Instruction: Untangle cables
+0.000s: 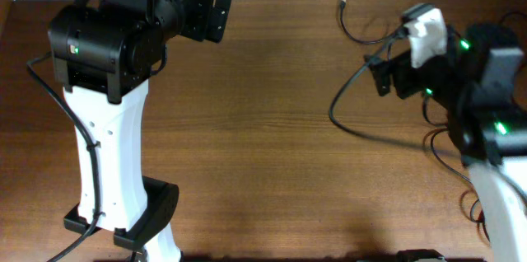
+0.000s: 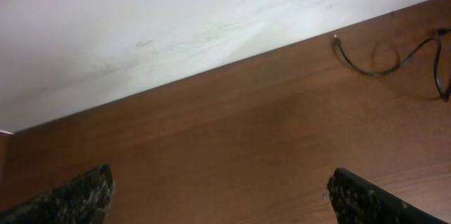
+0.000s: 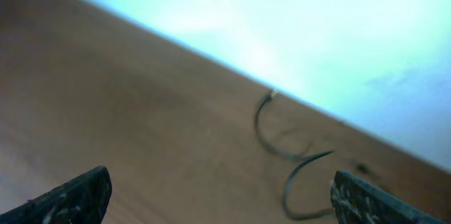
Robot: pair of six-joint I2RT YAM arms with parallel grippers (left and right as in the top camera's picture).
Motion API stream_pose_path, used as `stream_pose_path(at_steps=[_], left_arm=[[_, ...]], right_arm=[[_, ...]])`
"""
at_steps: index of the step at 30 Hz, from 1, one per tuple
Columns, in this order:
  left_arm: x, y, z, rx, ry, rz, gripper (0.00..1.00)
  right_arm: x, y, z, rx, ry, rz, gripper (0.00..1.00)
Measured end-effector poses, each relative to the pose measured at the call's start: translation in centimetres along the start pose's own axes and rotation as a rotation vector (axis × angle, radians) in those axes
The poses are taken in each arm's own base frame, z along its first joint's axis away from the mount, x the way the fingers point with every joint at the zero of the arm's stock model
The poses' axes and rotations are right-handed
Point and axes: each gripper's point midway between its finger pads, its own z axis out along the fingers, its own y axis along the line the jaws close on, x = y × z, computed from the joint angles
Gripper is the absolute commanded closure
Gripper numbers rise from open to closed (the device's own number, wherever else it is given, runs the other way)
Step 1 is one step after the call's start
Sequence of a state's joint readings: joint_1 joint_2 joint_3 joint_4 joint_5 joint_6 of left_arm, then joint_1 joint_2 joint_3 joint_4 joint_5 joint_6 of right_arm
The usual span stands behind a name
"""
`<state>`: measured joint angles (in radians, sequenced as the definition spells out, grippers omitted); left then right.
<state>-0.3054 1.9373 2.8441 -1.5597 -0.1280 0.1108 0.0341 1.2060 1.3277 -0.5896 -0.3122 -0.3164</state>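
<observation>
Cables (image 2: 366,73) lie at two o'clock on the tabletop (image 2: 232,132). Left tool (image 2: 218,194) and right tool (image 3: 220,194) both gape, empty.

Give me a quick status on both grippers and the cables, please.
Left gripper open, empty. Right gripper open, empty. Cable lying loose near far edge of table, untouched. No obstacle seen near it.

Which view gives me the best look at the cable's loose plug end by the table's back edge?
Left wrist: the plug end is sharp and unobstructed. In right wrist the plug end is blurred; in overhead the plug end is tiny.
</observation>
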Motion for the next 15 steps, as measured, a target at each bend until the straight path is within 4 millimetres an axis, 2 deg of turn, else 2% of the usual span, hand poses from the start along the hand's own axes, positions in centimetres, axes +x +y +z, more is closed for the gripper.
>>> stream_pose_path(at_steps=[2,3,4,7,8,9,10,12,13,15], left_arm=[[0.0,0.0,0.0,0.0,0.001,0.0,0.01],[0.0,0.0,0.0,0.001,0.002,0.0,0.01],[0.0,0.0,0.0,0.001,0.002,0.0,0.01],[0.0,0.0,0.0,0.001,0.0,0.0,0.01],[0.0,0.0,0.0,0.0,0.0,0.0,0.01],[0.1,0.0,0.0,0.001,0.002,0.001,0.01],[0.0,0.0,0.0,0.0,-0.001,0.0,0.01],[0.0,0.0,0.0,0.001,0.0,0.0,0.01],[0.0,0.0,0.0,0.0,0.0,0.0,0.01],[0.0,0.0,0.0,0.001,0.001,0.0,0.01]], right_arm=[[-1.9,-0.4,-4.0,0.091,-0.091,-0.001,0.01],[-2.1,-0.3,-5.6,0.129,-0.132,-0.001,0.01],[-1.6,-0.3,-6.2,0.149,-0.15,0.002,0.01],[2.0,0.9,-7.9,0.205,-0.26,0.021,0.01],[4.1,1.5,-7.8,0.203,-0.251,0.036,0.01],[4.1,1.6,-8.2,0.218,-0.31,0.025,0.01],[6.2,2.3,-8.1,0.222,-0.328,0.027,0.01],[8.9,3.0,-8.3,0.244,-0.385,0.022,0.01],[10.9,3.3,-8.1,0.257,-0.403,0.019,0.01],[12.6,3.8,-8.0,0.263,-0.418,0.015,0.01]])
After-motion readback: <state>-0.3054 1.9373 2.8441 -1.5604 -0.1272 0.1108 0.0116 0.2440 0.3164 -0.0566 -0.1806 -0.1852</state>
